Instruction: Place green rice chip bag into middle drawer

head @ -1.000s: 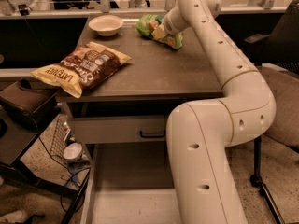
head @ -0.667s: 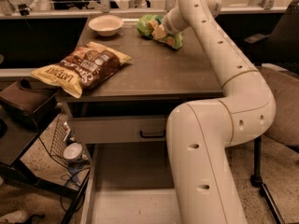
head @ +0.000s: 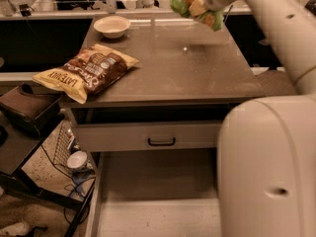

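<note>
Ok so the green rice chip bag (head: pixel 191 1) is off the worktop (head: pixel 197 68) now. A second ago it was sitting on the far right corner of the surface with the end effector (head: pixel 205 7) on it; now it's hanging in the air at the top of the frame, up and a bit right of where it was. The end effector is clamped on the bag, tucked right at the end of the white arm (head: pixel 276 28).

So I'd call the pickup done. What's left is the carry: the middle drawer (head: pixel 153 216) is pulled open at the bottom of the frame, below the drawer front with the black handle (head: pixel 148 136), and nothing's in it yet. The Late July chip bag (head: pixel 89 72) at the left edge and the bowl (head: pixel 112 26) haven't moved.
</note>
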Motion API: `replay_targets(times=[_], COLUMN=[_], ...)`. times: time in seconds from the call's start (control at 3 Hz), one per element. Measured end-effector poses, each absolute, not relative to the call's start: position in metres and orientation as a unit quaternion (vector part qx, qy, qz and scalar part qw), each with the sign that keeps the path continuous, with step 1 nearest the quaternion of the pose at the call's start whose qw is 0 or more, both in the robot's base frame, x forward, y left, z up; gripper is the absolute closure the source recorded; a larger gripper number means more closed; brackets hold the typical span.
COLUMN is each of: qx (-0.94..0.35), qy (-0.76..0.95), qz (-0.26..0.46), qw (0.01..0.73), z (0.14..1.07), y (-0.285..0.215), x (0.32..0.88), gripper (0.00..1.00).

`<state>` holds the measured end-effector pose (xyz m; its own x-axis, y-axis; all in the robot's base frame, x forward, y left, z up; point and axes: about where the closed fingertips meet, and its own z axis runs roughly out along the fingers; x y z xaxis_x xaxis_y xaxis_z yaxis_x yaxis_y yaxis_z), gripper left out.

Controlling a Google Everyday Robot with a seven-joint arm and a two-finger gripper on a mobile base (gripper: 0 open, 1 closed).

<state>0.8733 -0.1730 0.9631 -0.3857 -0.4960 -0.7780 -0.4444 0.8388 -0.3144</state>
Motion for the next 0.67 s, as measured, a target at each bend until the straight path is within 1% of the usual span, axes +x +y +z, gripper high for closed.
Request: replay_targets(times=[0.33,0.67], qx=[-0.245,-0.195], qy=[0.825,0.825], qz=[-0.053,-0.07], qw=[0.507,0.526], z=[1.022,1.067], y=[-0.206,-0.25], x=[0.826,0.753], gripper=[1.0,1.0])
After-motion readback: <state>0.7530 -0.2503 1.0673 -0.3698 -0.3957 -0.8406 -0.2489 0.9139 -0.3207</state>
